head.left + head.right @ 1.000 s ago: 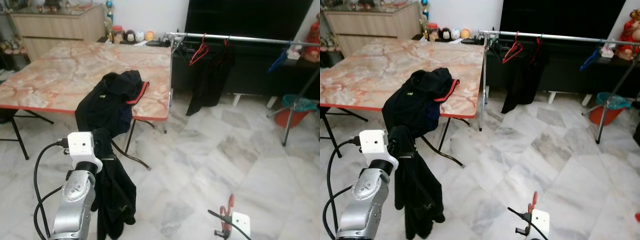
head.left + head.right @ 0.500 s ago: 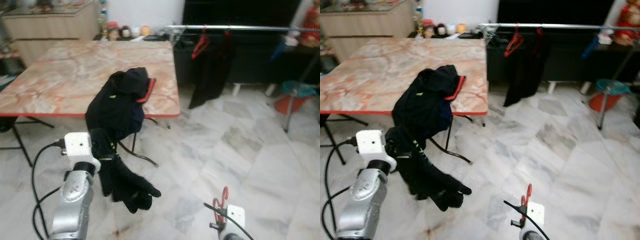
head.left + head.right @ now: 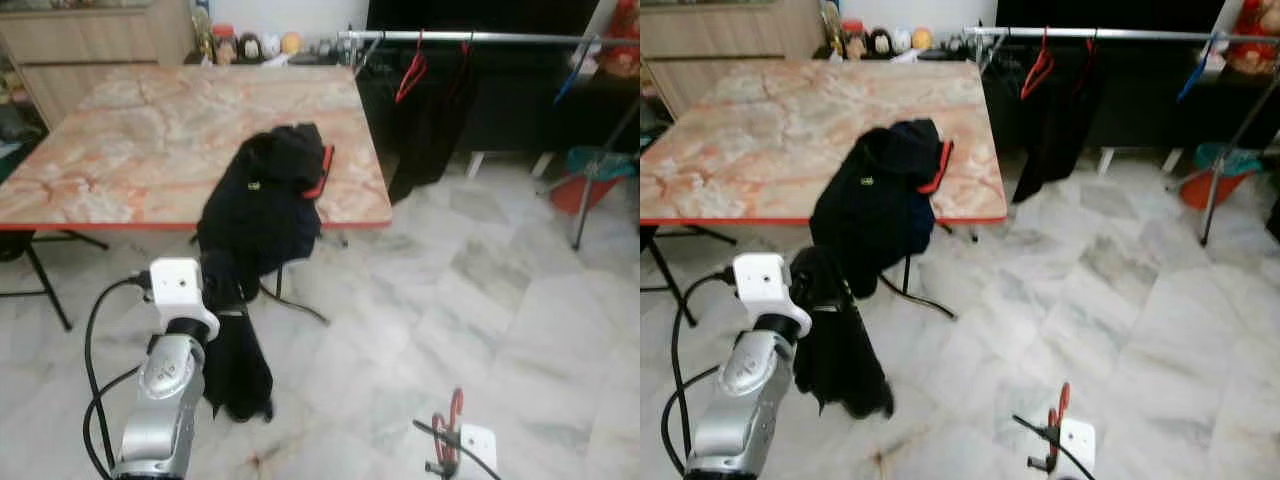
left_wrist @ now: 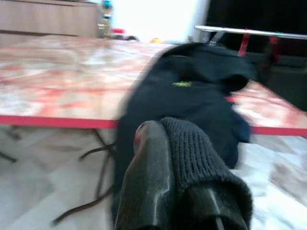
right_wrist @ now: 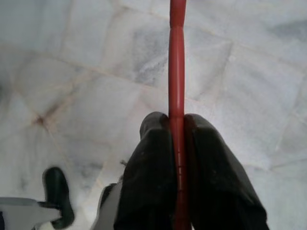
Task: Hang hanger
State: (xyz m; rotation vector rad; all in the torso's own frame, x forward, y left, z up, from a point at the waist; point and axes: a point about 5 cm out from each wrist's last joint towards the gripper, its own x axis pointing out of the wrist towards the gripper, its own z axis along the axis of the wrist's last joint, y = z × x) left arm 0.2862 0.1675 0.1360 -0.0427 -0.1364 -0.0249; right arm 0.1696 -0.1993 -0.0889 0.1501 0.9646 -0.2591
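— What stands around the robot?

— A folding table (image 3: 120,130) with a marble-pattern top and a red edge is on the robot's left, ahead. A heap of black clothes (image 3: 268,190) with a red trim lies on the table's near corner and hangs over the edge. Behind the table there is a wooden cabinet (image 3: 90,45) and some small figures by the wall. A metal clothes rail (image 3: 480,37) runs across the far side; a red hanger on the rail (image 3: 410,72) and a black garment on the rail (image 3: 430,120) hang there. An orange bucket (image 3: 590,185) is near the rail's leg. Between the robot and the rail lies white marble floor (image 3: 480,300), but the table corner with the clothes is close to that way.

— Where is the task's hanger?

— The red hanger (image 5: 176,96) is in the right gripper (image 5: 176,143), low on the robot's right side, well apart from the rail. Both black fingers (image 5: 153,158) press on its thin red bar from two sides. The bar's long axis runs along the fingers and continues straight past the tips, over the floor. From the head camera the hanger stands nearly upright.

— And the left arm?

— The left gripper (image 4: 177,158) is raised near the table. Its fingers are closed on a black knitted garment (image 3: 238,350), which hangs down towards the floor.
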